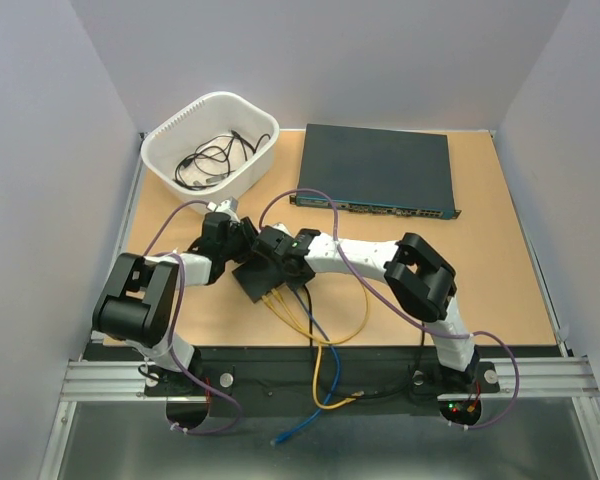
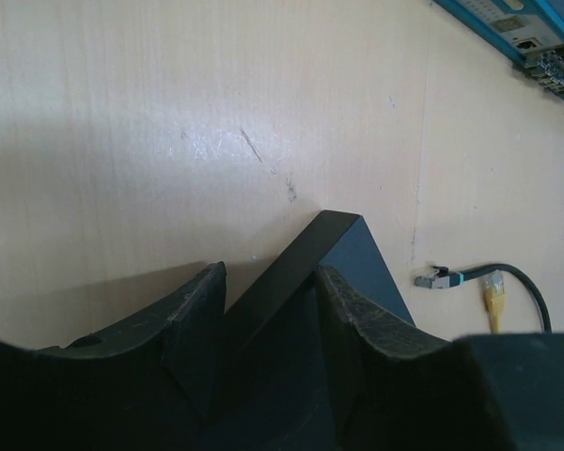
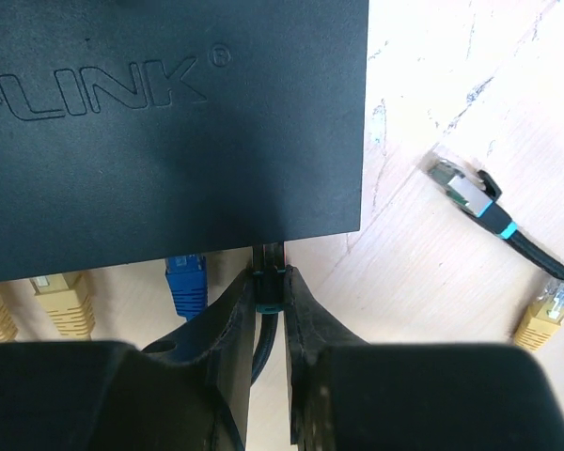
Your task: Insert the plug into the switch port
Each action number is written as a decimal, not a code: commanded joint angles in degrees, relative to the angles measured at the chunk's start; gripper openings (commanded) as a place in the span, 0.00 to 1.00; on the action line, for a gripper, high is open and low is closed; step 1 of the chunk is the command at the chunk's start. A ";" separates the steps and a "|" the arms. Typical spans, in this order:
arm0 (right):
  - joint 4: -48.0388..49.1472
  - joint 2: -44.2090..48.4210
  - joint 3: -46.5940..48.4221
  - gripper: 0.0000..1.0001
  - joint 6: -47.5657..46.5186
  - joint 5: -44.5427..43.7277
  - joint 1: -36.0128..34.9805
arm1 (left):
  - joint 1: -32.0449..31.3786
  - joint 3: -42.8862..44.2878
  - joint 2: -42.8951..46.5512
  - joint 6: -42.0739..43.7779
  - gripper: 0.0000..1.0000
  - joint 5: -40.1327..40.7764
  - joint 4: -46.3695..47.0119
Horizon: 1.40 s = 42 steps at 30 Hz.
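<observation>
The small black switch box [image 1: 256,286] lies between both arms. My left gripper [image 2: 271,277] straddles a corner of the box [image 2: 331,233], and both fingers are still closing. My right gripper [image 3: 269,274] is shut on a black plug [image 3: 268,285] with a teal band. The plug's nose reaches under the near edge of the box [image 3: 169,122], to the right of a seated blue plug [image 3: 185,278]. The switch port itself is hidden beneath that edge. In the top view the left gripper [image 1: 242,240] and the right gripper [image 1: 278,258] meet at the box.
Yellow plugs [image 3: 62,297] sit in the box left of the blue one. A loose teal-banded plug [image 3: 462,194] and a loose yellow plug [image 3: 545,306] lie on the table to the right. A large dark unit [image 1: 375,170] and a white basket [image 1: 210,140] of cables stand at the back.
</observation>
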<state>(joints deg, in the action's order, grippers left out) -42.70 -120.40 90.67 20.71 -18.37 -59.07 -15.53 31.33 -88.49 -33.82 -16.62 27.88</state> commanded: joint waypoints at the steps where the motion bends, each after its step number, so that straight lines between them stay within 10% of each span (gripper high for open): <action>1: 0.86 -0.89 1.53 0.00 -3.56 -3.95 0.80 | 0.41 1.36 -1.16 1.30 0.53 -2.27 2.44; 42: 32.68 15.37 -21.85 0.00 -27.83 3.34 2.20 | -2.40 -7.87 9.56 1.92 0.49 -6.41 4.29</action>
<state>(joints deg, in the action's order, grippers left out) -17.12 -108.40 69.10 -3.44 -14.28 -57.41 -16.53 22.59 -81.32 -32.97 -18.90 32.32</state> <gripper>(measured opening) 0.199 0.448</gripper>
